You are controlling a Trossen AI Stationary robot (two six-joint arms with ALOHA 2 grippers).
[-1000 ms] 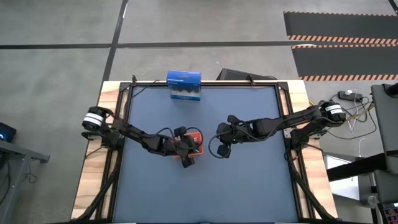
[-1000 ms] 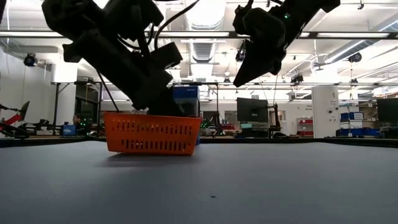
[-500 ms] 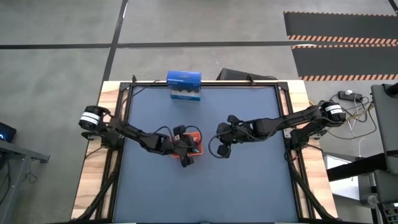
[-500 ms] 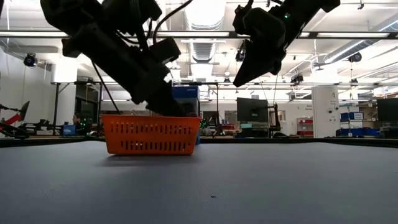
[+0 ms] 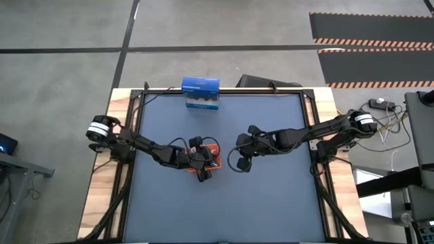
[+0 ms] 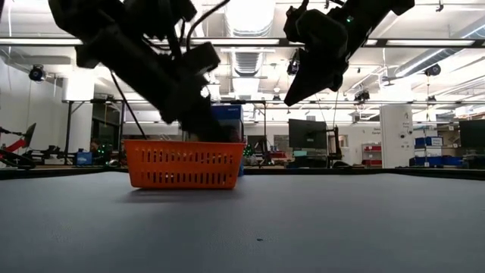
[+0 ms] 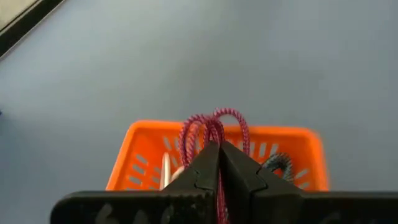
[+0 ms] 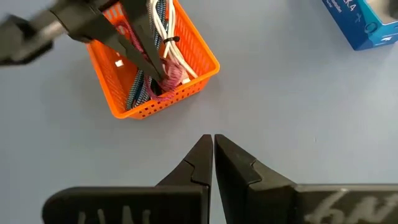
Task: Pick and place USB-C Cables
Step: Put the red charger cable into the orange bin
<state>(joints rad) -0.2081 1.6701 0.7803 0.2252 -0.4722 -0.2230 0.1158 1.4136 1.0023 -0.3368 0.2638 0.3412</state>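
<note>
Blue mat [image 5: 271,196] bare around orange tray [image 8: 186,78], left gripper [image 7: 217,163] jaws pinching red cable [image 7: 214,127], right gripper [image 8: 212,152] jaws closed empty.

The red cable [image 7: 214,130] is looped and pinched in the left hand [image 7: 219,163] above the orange tray [image 8: 199,62]. White cable [image 8: 163,31] and teal-green cable [image 8: 135,94] lie inside the tray.

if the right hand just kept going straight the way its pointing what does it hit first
Most likely the bare blue table mat. The shut right hand points down at open mat beside the orange tray, and nothing lies in between, though depth is hard to judge.
</note>
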